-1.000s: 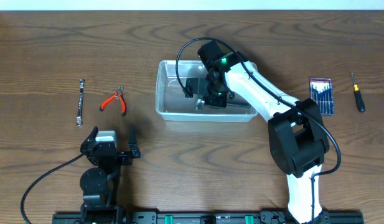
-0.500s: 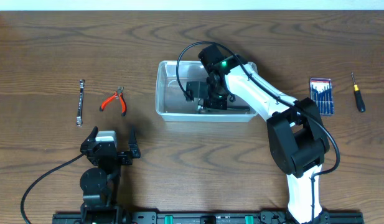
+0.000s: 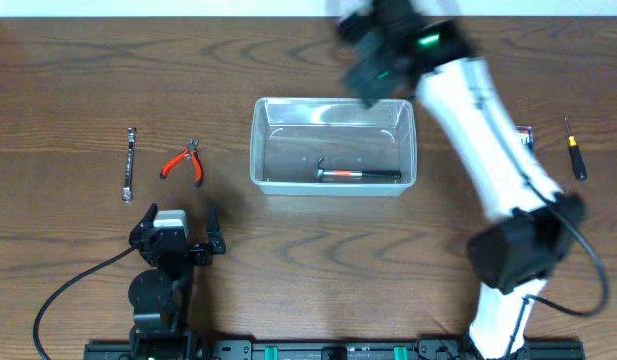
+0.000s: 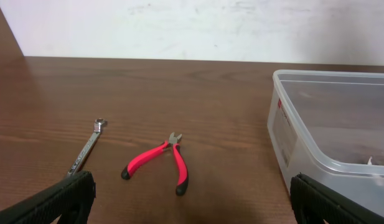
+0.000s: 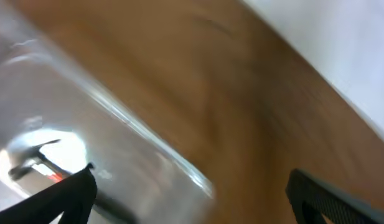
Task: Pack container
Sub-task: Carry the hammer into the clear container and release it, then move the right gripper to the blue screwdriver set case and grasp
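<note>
The clear plastic container (image 3: 258,160) stands at the table's middle. A small tool with a red and black handle (image 3: 356,175) lies on its floor near the front wall. My right gripper (image 3: 366,58) is blurred and hangs above and behind the container's back right corner. In the right wrist view it (image 5: 192,199) is open and empty, with the container's rim (image 5: 148,140) and the tool (image 5: 36,165) below it. My left gripper (image 3: 180,217) rests near the front left. It (image 4: 192,202) is open, facing the red pliers (image 4: 160,163) and the container wall (image 4: 288,130).
Red-handled pliers (image 3: 183,162) and a metal wrench (image 3: 129,165) lie left of the container. A case of small screwdrivers (image 3: 526,135), mostly hidden by the right arm, and a single screwdriver (image 3: 574,150) lie at the right. The wrench (image 4: 86,149) also shows in the left wrist view.
My right gripper opened, let go of the tool inside the container, and rose up and back out of it. The left arm has not moved.
</note>
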Controlling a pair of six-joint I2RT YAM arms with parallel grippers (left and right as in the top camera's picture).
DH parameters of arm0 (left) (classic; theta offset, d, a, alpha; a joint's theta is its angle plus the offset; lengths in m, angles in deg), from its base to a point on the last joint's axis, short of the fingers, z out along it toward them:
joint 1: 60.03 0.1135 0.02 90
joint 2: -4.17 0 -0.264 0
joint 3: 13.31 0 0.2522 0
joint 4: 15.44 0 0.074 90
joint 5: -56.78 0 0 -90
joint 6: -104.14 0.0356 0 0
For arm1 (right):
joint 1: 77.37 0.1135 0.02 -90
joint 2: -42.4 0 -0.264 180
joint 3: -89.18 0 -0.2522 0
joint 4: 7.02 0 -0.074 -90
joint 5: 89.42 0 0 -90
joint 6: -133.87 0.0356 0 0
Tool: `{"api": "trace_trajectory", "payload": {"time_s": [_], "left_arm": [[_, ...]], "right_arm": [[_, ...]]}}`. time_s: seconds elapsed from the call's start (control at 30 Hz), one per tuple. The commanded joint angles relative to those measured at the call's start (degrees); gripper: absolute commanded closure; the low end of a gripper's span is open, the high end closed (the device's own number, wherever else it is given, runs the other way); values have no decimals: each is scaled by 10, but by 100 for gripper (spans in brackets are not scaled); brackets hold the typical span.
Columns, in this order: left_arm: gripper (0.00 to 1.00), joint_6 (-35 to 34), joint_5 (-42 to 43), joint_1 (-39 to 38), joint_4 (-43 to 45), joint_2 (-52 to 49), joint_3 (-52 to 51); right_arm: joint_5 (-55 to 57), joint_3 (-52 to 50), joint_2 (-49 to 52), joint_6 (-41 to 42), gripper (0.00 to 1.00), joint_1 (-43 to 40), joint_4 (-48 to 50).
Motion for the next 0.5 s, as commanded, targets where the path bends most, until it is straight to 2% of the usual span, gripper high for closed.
{"api": "trace_trajectory", "payload": {"time_s": [0.0, 0.2, 0.33, 0.47], "left_arm": [[2, -3, -1, 0, 0, 0, -8], [2, -3, -1, 0, 0, 0, -8], [2, -3, -1, 0, 0, 0, -8], [2, -3, -1, 0, 0, 0, -8]], "right_arm": [[75, 18, -17, 165, 1, -104, -49], [24, 6, -12, 155, 1, -263, -128], [15, -16, 5, 135, 1, -318, -137], [-1, -66, 35, 71, 1, -347, -109]]}}
